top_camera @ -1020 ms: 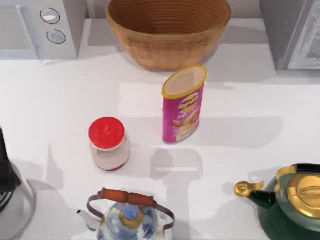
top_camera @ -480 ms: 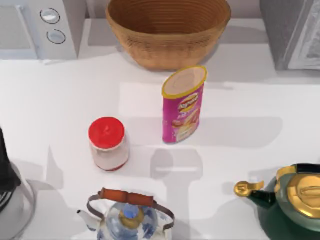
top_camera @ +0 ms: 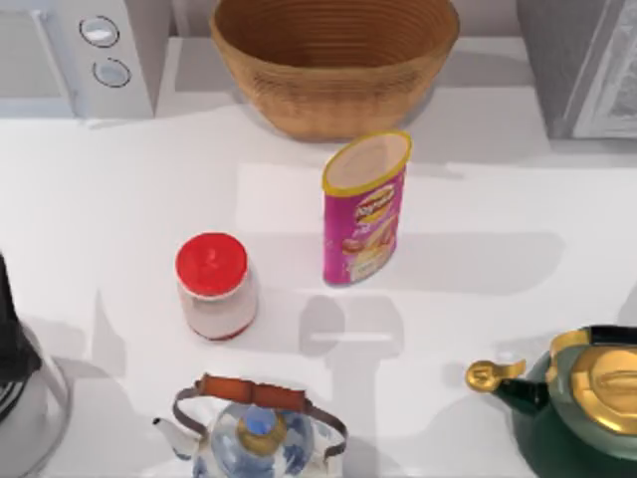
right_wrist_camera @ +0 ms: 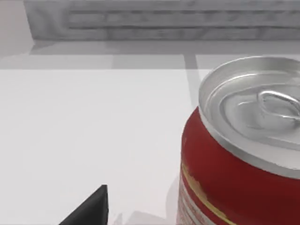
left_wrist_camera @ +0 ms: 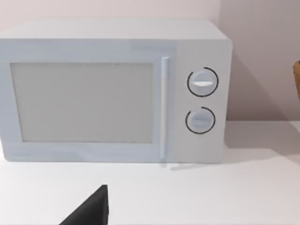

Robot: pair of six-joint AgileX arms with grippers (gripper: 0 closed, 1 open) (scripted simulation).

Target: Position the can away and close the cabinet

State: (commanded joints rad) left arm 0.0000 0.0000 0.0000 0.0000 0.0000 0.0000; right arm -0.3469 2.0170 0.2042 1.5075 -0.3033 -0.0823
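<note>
Our right gripper's finger state cannot be told; its wrist camera sits close beside the upright red can (right_wrist_camera: 243, 159), the cabinet (right_wrist_camera: 164, 21) beyond. Nothing has shifted on the table (top_camera: 119, 199), so storing awaits.

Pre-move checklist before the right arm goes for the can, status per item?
1. Red soda can with silver pull-tab top upright on the white table: ok.
2. Can close to the right wrist camera: ok.
3. Right gripper open: cannot tell.
4. Grey cabinet at the table's back right; door open or closed: cannot tell.
5. Table between can and cabinet front free of objects: ok.
6. Left arm idle, facing the white microwave: ok.
</note>
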